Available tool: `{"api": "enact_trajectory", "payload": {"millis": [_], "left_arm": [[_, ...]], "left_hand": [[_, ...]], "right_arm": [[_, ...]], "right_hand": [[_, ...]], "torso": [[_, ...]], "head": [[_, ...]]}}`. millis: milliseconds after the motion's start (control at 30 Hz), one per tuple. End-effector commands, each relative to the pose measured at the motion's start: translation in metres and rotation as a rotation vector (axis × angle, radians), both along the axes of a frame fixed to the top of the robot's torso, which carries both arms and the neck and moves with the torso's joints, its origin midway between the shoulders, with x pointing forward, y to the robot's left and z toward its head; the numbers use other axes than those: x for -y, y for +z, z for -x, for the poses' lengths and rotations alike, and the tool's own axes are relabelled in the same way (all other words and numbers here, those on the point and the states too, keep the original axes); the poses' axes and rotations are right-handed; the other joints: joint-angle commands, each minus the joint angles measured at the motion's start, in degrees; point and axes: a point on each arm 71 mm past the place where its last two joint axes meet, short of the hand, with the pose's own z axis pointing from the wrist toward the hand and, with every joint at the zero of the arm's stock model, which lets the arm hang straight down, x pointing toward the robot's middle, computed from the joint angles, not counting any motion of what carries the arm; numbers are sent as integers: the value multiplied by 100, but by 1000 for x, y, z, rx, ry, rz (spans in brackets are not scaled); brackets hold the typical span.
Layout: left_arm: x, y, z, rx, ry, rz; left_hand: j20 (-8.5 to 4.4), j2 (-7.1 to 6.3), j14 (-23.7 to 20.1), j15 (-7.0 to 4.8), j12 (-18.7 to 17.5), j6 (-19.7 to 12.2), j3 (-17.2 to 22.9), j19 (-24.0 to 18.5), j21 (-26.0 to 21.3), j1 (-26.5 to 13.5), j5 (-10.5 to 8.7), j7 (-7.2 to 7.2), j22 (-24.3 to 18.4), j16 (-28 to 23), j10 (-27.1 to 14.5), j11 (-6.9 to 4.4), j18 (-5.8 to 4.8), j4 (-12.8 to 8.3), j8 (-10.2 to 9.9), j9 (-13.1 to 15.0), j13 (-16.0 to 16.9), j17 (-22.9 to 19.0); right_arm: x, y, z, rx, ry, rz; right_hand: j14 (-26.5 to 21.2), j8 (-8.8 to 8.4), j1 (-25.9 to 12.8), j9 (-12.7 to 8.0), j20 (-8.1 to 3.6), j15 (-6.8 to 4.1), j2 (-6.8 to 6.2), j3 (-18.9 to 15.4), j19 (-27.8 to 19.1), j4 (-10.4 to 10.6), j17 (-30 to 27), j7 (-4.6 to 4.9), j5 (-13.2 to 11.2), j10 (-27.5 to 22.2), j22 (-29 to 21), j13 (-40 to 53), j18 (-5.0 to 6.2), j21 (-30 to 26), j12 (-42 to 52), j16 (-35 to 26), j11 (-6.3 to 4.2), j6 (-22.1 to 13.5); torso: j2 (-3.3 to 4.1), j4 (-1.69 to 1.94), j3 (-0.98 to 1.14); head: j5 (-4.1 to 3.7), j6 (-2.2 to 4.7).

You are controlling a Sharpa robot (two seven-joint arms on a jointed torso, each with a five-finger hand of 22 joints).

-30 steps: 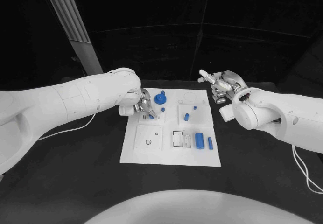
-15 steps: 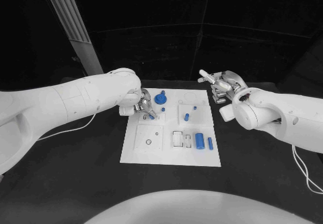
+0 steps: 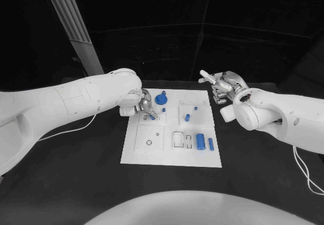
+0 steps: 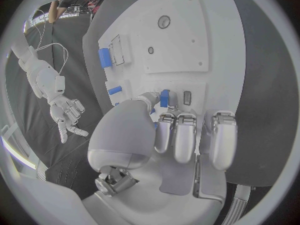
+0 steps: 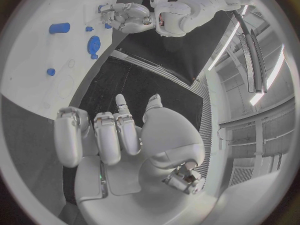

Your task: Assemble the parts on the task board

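While the board (image 3: 171,149) lies mid-table with bare black table (image 3: 74,178) all round, the left hand (image 3: 143,105) sits over its far left part, pinching a small blue peg (image 4: 164,97). The right hand (image 3: 221,87) hovers off the far right corner, fingers apart, holding nothing. A blue cylinder (image 3: 200,139) lies near the right edge.

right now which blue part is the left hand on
The small blue peg pinched by the left hand, near the board's far left; the other blue parts lie untouched.

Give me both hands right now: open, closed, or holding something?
Left hand: pinching a small blue part over the task board.
Right hand: open, holding nothing, off the board's far right edge.
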Motion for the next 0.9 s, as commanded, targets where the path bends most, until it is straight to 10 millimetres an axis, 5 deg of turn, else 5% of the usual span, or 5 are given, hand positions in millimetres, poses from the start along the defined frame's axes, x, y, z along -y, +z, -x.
{"api": "enact_trajectory", "payload": {"millis": [33, 900], "left_arm": [[0, -5, 2, -8, -1, -10], [1, -5, 3, -6, -1, -9]], "left_hand": [[16, 33, 616, 19, 13, -51, 177, 613, 22, -40, -19, -19, 1508, 17, 606, 22, -80, -147, 22, 2, 1505, 1509], [18, 71, 616, 18, 13, -68, 265, 613, 22, -7, -39, -23, 1508, 17, 606, 16, -80, -187, 40, 21, 1505, 1509]], "right_arm": [[-1, 1, 0, 5, 8, -1], [-1, 1, 0, 3, 10, -1]], "right_hand": [[596, 13, 13, 7, 34, 29, 22, -31, 103, 10, 1507, 31, -29, 587, 1248, 1506, 59, 20, 15, 14, 31, -35], [596, 26, 16, 9, 33, 29, 33, -39, 105, 11, 1507, 30, -29, 587, 1249, 1506, 58, 22, 15, 14, 30, -40]], "torso": [[0, -2, -1], [4, -7, -2]], "head": [[-3, -1], [0, -1]]}}
